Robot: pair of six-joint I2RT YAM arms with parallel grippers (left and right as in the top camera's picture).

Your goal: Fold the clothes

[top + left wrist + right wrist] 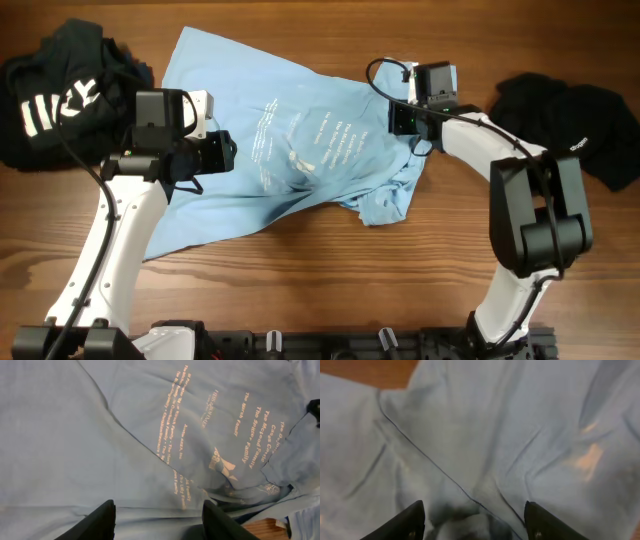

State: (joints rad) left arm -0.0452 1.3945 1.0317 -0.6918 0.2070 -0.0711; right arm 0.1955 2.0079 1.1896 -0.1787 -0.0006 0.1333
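Warm brown wood-grain table (300,290) under soft, even light.

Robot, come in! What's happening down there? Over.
Left tool open above light sky-blue cotton T-shirt. Right tool open over its crumpled edge. Shirt unfolded. Two black garments aside.

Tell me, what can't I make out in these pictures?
- Overhead: the blue shirt's print is too small to read.
- Overhead: the black shirt's white lettering is partly hidden in its folds.
- Right wrist: it's unclear whether the right claw grips cloth. The view is blurred and the fingers are cut off by the bottom edge.
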